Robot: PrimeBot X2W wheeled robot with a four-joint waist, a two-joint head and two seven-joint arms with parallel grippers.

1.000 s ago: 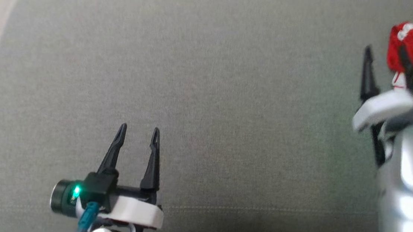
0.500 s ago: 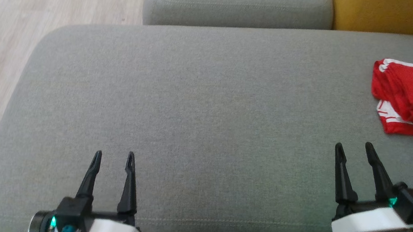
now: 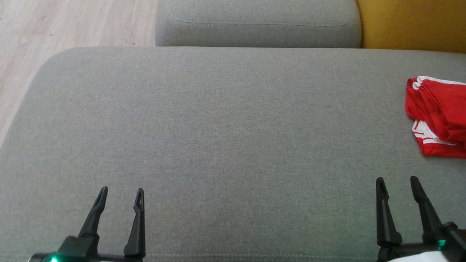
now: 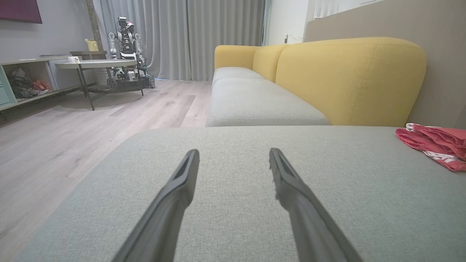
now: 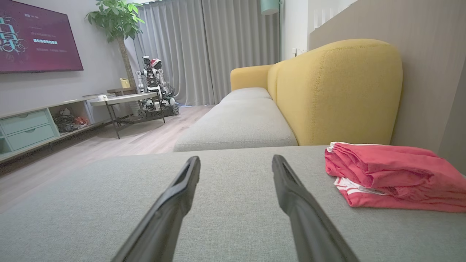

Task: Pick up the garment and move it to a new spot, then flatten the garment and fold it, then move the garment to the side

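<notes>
Garment (image 3: 455,121), red with white trim, folded in a bundle: lies by the far right corner of the grey seat cushion (image 3: 233,127), near the yellow backrest (image 3: 424,21), touching neither pincer. Left gripper (image 3: 122,189) and right gripper (image 3: 396,179), both spread wide and holding nothing, hover at the cushion's near edge, the right one nearer the garment yet apart from it. Broad plain upholstery runs between them and out to the rounded left edge, where wooden floor (image 3: 36,12) begins.
</notes>
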